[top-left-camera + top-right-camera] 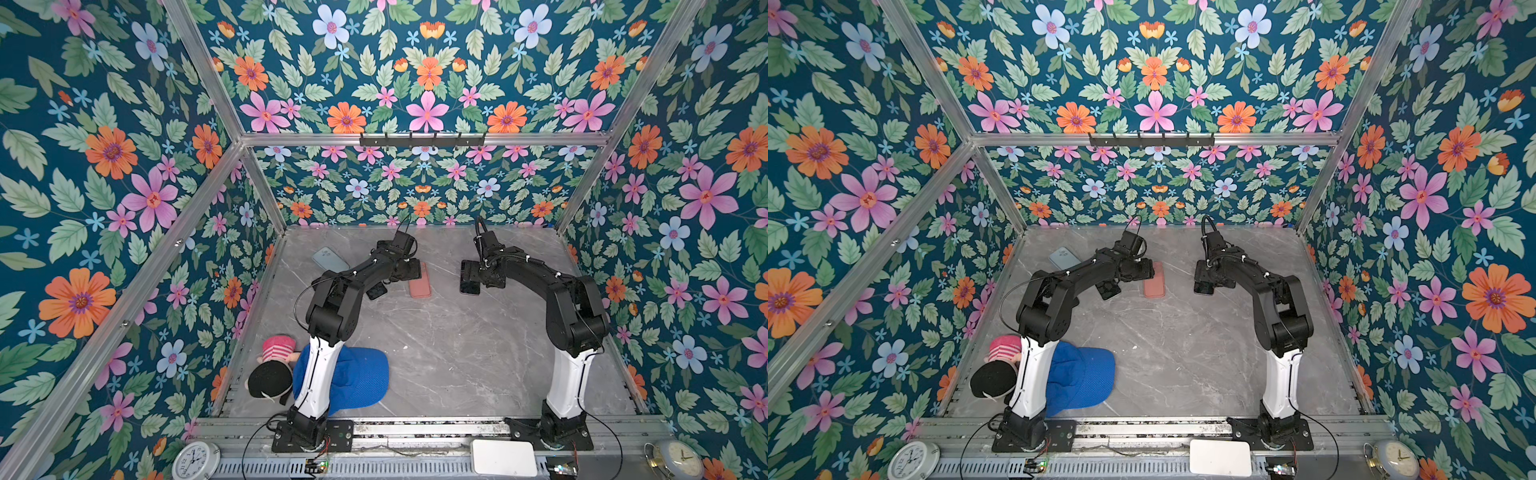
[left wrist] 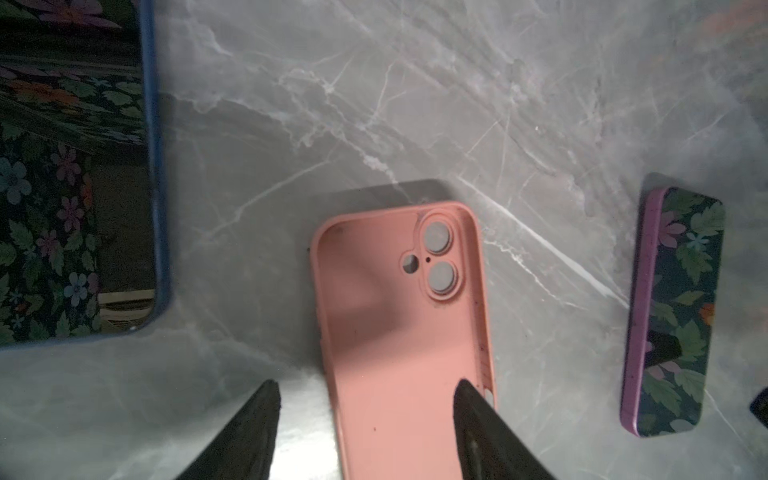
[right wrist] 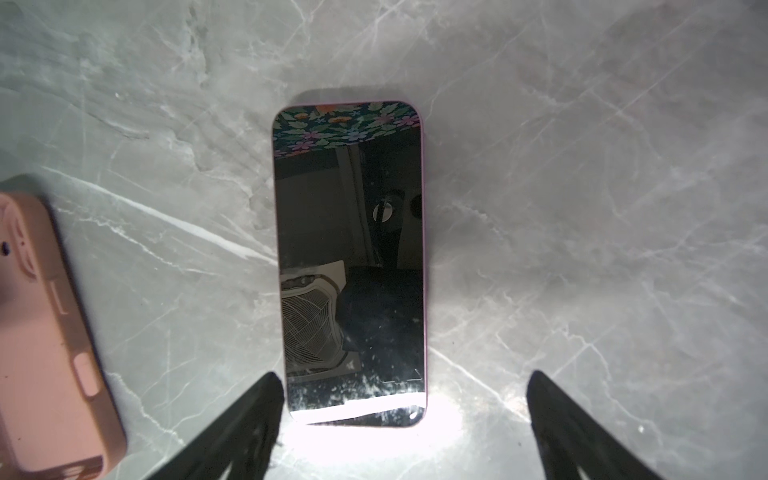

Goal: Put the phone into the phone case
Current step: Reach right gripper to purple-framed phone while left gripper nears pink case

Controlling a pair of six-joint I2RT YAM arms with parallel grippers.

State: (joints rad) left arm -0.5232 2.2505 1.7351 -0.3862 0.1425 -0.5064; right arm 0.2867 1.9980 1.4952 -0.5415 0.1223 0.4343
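Here, the pink case [image 2: 399, 332] lies flat on the grey worktop [image 1: 436, 353] with its open side up. Its camera cut-outs are at the end away from the left gripper [image 2: 368, 384]. That gripper is spread over the case's near end. One finger stands clear of one long edge and the other overlaps the opposite edge; whether it touches I cannot tell.

The phone [image 3: 351, 257] lies screen up on the worktop, near the case but apart from it, on the right arm's side in both top views. The right gripper [image 3: 405, 375] is spread wide at the phone's near end. One finger is just beside a long edge and the other is well apart, so it grips nothing.

A blue-rimmed phone [image 2: 75, 174] lies on the case's other side. A blue cap [image 1: 357, 382] and a doll [image 1: 272, 374] lie by the left arm's base.
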